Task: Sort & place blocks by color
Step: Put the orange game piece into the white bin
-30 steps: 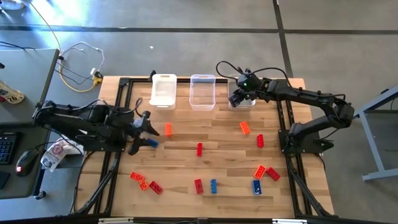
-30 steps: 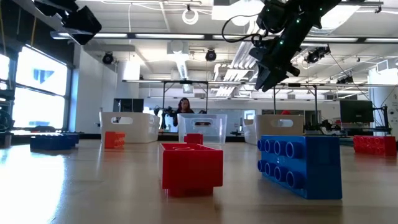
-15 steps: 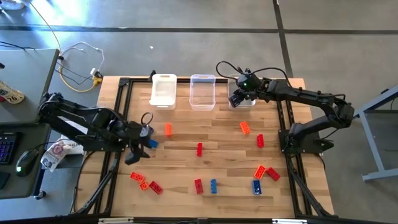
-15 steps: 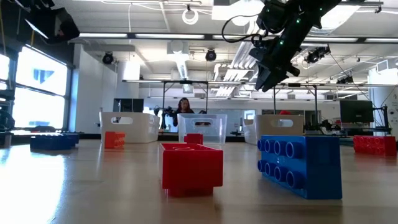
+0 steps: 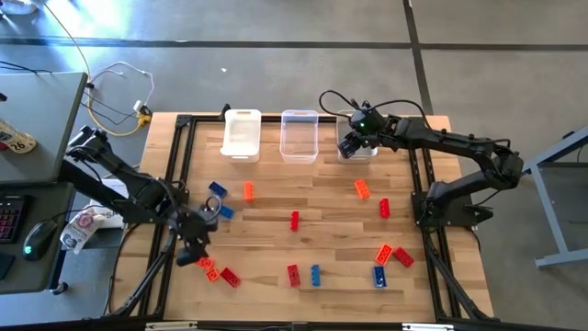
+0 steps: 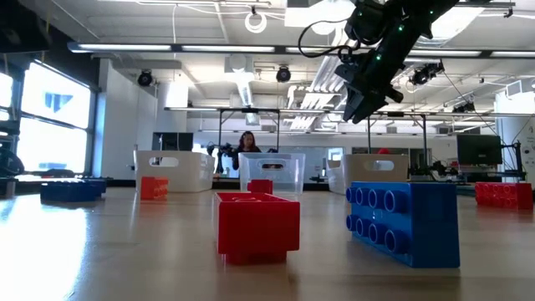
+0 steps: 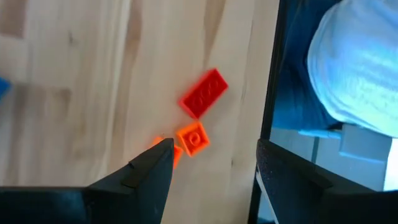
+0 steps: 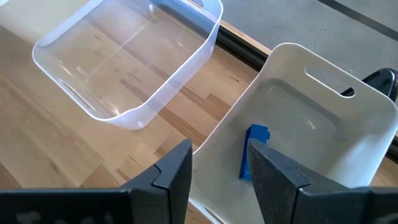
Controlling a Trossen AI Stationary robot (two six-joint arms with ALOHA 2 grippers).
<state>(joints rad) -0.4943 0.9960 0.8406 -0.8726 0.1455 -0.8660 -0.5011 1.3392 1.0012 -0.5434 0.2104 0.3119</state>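
"High view first. Where is the left gripper [image 5: 190, 250]?"

"Near-left part of the table [image 5: 276, 239], just beside an orange block [image 5: 204, 265] and a red block [image 5: 229, 277]. In the left wrist view its fingers [image 7: 149, 165] stand apart with nothing between them; the orange and red blocks lie on the wood beyond the tips."

"And the right gripper [image 5: 350, 147]?"

"Over the right bin [image 5: 367, 154] at the far edge. In the right wrist view its fingers [image 8: 177, 165] are parted and grip nothing. One blue block [image 8: 255, 152] lies inside that bin, below the gap."

"The other bins?"

"Middle bin [image 5: 299, 136] and left bin [image 5: 242, 133] sit in the same far row; I see no blocks in them."

"Loose blocks?"

"Two blue ones [image 5: 220, 200] far of the left gripper, with an orange one [image 5: 248, 191] to their right. A red one [image 5: 294, 220] at the centre. Orange [image 5: 362, 188] and red [image 5: 384, 209] on the right. Along the near edge: red [image 5: 293, 274], blue [image 5: 315, 274], blue [image 5: 378, 274], and an orange-red pair [image 5: 393, 256] touching."
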